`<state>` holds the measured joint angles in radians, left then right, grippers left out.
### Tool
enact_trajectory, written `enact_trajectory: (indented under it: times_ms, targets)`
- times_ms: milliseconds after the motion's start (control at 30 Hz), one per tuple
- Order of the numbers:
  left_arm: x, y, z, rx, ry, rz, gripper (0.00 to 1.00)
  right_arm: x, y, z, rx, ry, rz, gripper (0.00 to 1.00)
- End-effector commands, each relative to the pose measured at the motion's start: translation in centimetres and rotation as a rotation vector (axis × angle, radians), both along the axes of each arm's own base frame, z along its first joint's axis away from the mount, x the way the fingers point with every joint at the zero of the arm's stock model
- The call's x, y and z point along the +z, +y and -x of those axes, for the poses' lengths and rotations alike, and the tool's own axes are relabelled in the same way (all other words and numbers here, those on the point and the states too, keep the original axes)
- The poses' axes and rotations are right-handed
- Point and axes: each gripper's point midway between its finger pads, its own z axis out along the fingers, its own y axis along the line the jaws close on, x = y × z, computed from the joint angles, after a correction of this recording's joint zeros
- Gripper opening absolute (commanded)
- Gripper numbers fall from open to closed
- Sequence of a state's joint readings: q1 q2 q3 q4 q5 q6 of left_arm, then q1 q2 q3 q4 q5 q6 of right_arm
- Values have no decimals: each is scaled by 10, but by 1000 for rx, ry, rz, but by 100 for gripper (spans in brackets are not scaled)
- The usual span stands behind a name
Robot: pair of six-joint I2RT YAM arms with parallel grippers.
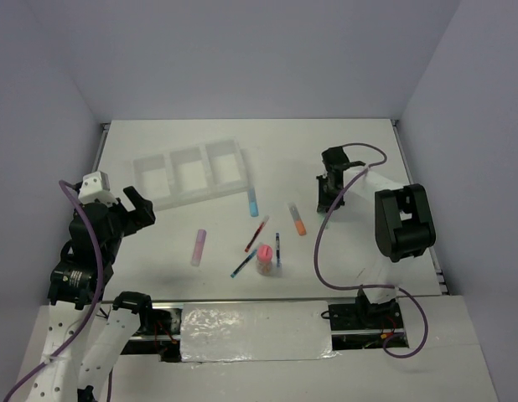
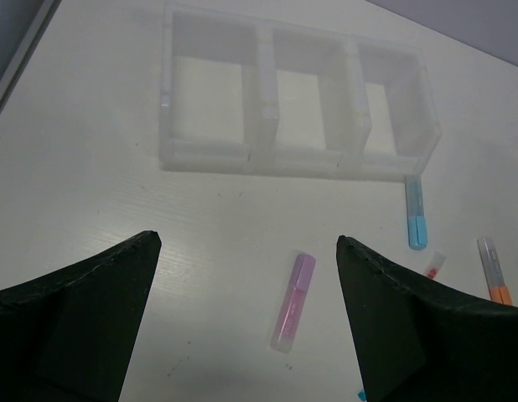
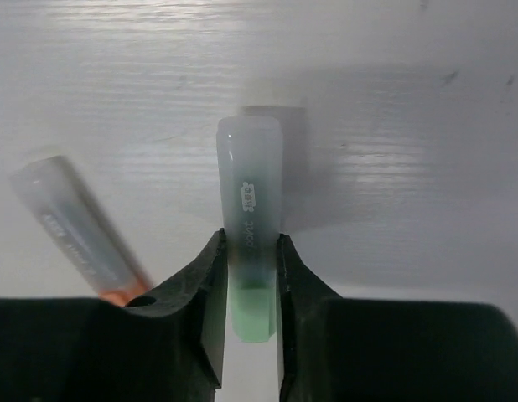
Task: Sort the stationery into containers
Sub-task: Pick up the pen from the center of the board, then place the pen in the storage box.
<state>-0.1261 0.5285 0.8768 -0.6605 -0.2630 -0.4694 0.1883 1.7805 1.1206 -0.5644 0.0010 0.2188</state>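
Observation:
My right gripper is shut on the green highlighter, low over the table at the right. The orange highlighter lies just left of it. My left gripper is open and empty, above the table left of the pink highlighter. The white three-compartment tray stands at the back left, and all its compartments look empty. The blue highlighter lies by the tray's right end. The red pen, blue pen, dark pen and pink-capped jar lie together in the middle.
Grey walls close in the table at the back and both sides. The right arm's black elbow hangs over the right side of the table. A purple cable loops down beside it.

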Motion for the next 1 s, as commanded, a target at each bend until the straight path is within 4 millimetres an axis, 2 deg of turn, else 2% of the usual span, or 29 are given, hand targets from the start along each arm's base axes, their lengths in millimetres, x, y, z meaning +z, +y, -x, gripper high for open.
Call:
enact_trajectory:
  times_ms: [0,33,67,100,133,167,200,233,267,300,367,400,433,500,567,733,833,967]
  targets:
    - [8,-4,-7,-31,-40,-11,99,64,53,-28,109,-188,-95,0]
    - [7,-5,-8,-34,-38,-11,99,92,67,-44,137,-260,-109,0]
    - [7,-5,-8,-34,-35,-12,99,106,82,-49,184,-293,-128,0]
    - [7,-5,-8,-35,-34,-14,99,132,114,-60,255,-344,-184,0]
    - [7,-5,-8,-33,-34,-13,99,140,123,-68,276,-364,-188,0]
    - [6,-5,-8,-33,-31,-13,99,151,143,-71,327,-372,-242,1]
    - [6,-5,-8,-31,-29,-12,99,165,163,-90,352,-399,-270,1]
    - [6,-4,-8,-27,-28,-14,99,164,172,-92,364,-371,-277,1]
    - [6,-3,-8,-25,-30,-13,99,146,182,-102,373,-331,-273,1]
    - [7,-3,-8,-23,-31,-14,99,171,198,-114,392,-387,-299,2]
    - [6,-3,-8,-20,-27,-16,99,169,224,-130,413,-391,-373,2]
    - [6,-3,-8,-20,-27,-14,99,173,239,-131,429,-389,-445,2]
    - [5,-3,-8,-22,-22,-16,99,161,248,-136,429,-369,-467,2]
    - [4,-3,-8,-23,-21,-16,99,171,265,-146,431,-412,-527,3]
    - [4,-4,-9,-27,-21,-16,99,172,283,-149,458,-444,-576,4]
    - [3,-6,-10,-40,-17,-18,99,167,309,-148,476,-446,-641,5]
    - [2,-9,-12,-55,-8,-18,99,166,318,-149,477,-451,-652,6]
    - [-10,-11,-20,-69,52,-29,99,167,327,-154,463,-469,-651,19]
